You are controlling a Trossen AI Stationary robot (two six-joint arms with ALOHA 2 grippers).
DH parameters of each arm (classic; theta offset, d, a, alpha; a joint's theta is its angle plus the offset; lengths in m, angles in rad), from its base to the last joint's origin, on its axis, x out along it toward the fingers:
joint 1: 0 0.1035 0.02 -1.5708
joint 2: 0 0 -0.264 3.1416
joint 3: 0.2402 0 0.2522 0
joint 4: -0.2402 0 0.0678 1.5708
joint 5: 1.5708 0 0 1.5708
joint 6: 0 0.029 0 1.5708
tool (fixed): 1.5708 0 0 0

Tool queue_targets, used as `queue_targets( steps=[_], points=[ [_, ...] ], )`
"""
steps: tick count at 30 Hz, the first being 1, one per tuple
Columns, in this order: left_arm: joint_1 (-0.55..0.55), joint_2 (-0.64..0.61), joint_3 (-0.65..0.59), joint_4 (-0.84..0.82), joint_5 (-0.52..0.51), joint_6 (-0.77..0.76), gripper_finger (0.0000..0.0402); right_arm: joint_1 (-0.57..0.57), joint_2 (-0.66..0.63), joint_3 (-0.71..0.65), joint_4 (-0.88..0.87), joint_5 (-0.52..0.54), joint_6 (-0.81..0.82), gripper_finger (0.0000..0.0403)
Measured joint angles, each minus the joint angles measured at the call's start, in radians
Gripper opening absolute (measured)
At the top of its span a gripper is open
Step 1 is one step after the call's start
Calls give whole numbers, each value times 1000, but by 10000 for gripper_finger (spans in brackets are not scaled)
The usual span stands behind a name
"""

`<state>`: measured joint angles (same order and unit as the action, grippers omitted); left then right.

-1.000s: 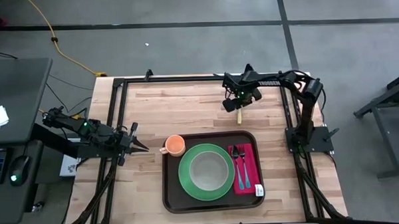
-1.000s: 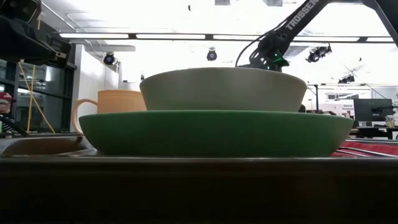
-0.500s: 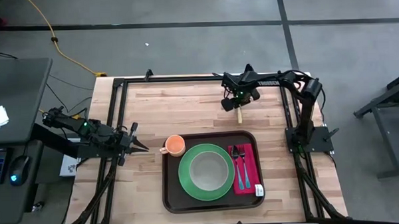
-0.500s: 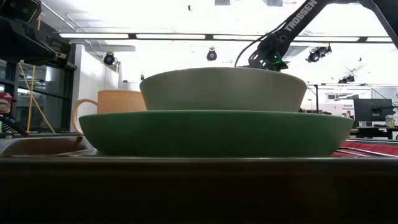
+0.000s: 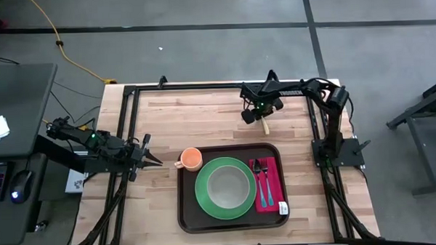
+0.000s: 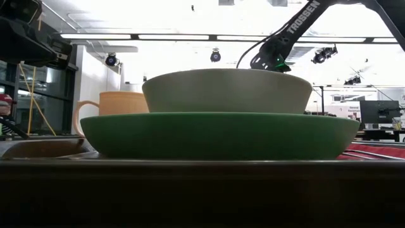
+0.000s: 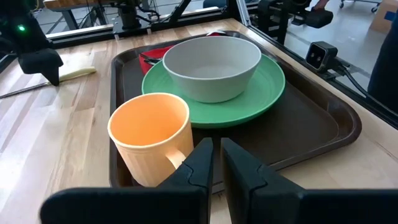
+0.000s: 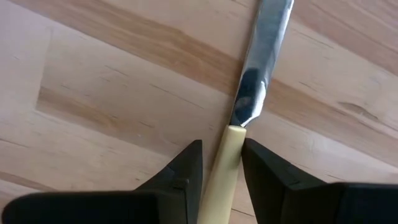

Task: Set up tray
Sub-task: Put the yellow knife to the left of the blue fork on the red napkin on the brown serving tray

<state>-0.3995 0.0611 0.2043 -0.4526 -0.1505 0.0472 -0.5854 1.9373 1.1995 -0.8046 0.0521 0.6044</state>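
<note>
The right gripper [image 5: 261, 119] has shifted a little to the left over the far side of the counter [image 5: 203, 116] since a second ago, its fingers [image 8: 186, 168] part open around the pale handle of a knife [image 8: 261, 56] whose blade lies flat on the wood. The tray [image 5: 188, 211] has not moved, near centre, carrying the green plate [image 5: 206, 203], grey bowl [image 5: 225, 188], orange cup [image 5: 191, 159] and red napkin [image 5: 271, 197]. The left gripper [image 5: 151, 162] waits just left of the tray, fingers [image 7: 199, 165] nearly closed and empty
</note>
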Motion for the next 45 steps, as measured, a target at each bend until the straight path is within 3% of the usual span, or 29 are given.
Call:
queue_targets(
  steps=[11,23,38,45],
  points=[
    [0,0,0,0,0,0,62,0,2,-2,0,4,17,89],
    [0,0,0,0,0,0,62,-2,3,-2,-7,-11,20,13],
    [0,0,0,0,0,0,62,-15,-69,-10,-50,-87,54,11],
    [0,0,0,-1,0,1,62,-16,-126,-6,-119,-60,57,9]
  ],
)
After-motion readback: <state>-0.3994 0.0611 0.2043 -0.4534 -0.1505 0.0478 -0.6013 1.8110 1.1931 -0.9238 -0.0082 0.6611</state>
